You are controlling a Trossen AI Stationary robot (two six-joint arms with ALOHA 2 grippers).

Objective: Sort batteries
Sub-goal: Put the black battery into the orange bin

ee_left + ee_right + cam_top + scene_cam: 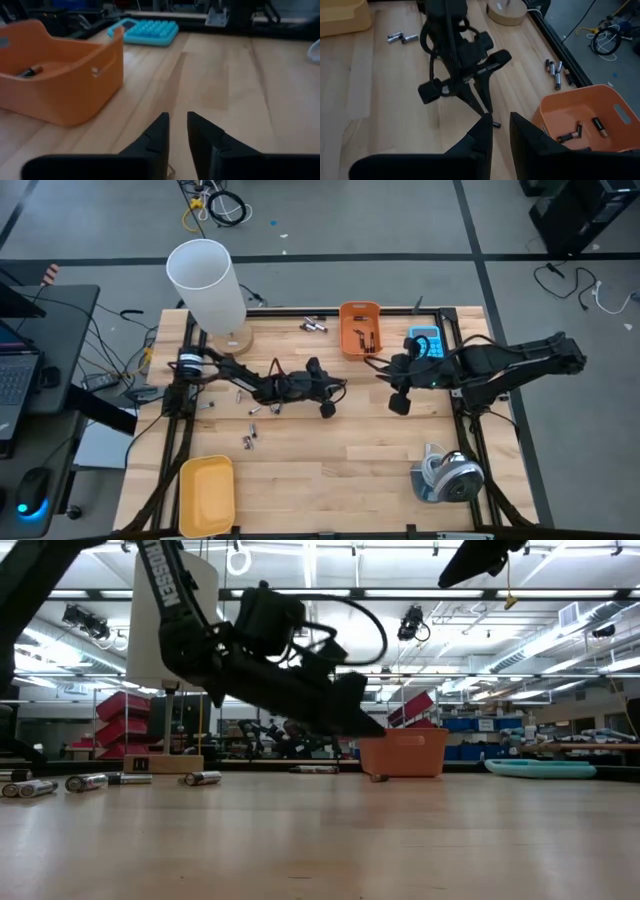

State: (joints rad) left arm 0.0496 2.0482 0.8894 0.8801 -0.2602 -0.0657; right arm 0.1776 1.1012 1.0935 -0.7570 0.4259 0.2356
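The batteries lie loose on the table: a cluster [315, 326] by the far edge, more [250, 438] left of centre, and a row [85, 781] in the low view. A few rest inside the orange bin [360, 328], such as one [580, 131]. One small dark battery [496, 124] lies on the wood just beside my left gripper's tips. My left gripper [328, 410] [177, 120] hovers mid-table, slightly open and holding nothing, pointing down toward the bin. My right gripper [400, 405] [498, 122] hangs slightly open a short way to its right.
A blue calculator [425, 340] lies right of the orange bin. A white cylinder on a round wooden base [205, 280] stands at the far left. A yellow tray [207, 495] sits at the near left, a grey roll-shaped object [447, 475] near right. Bare wood [340, 470] spans the near middle.
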